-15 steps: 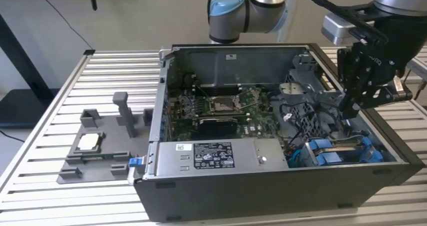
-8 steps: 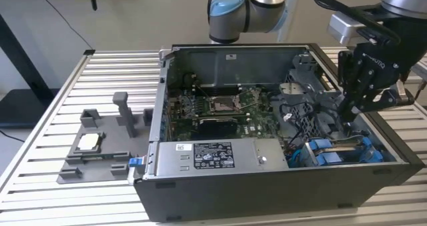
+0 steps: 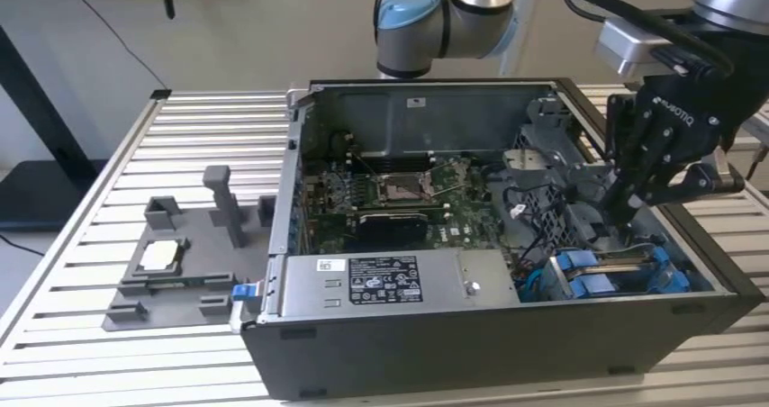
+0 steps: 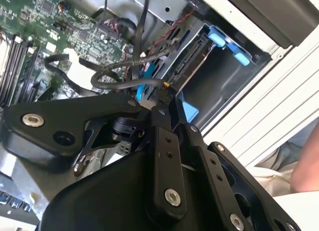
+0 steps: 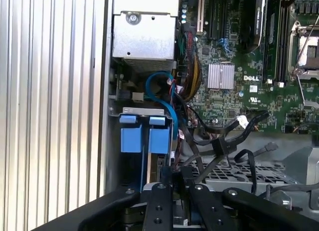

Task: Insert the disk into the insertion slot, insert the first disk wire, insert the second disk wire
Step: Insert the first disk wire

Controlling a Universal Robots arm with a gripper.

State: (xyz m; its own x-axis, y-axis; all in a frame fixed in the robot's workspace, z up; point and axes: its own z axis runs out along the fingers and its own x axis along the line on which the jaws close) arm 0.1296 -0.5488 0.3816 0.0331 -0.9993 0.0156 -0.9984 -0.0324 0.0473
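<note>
My gripper (image 3: 615, 216) hangs inside the black computer case at the exterior view's right, just above the drive bays. In both wrist views its fingers (image 4: 167, 99) (image 5: 164, 183) are pressed together on the small connector of a black disk wire (image 4: 119, 81), which loops back toward the motherboard. Right in front of the fingertips is the insertion slot (image 4: 199, 66), a grey metal bay (image 5: 142, 111). The disk's blue carrier tabs (image 5: 132, 139) (image 3: 589, 276) sit seated in it, and the drive's body is mostly hidden inside.
The green motherboard (image 3: 397, 191) fills the case floor. A grey power supply (image 3: 384, 281) lies along the front wall. Loose black cables (image 5: 224, 141) cross beside the bay. A grey fixture (image 3: 180, 263) stands on the slatted table (image 3: 121, 155). A person's arm (image 4: 306, 166) is beyond the case.
</note>
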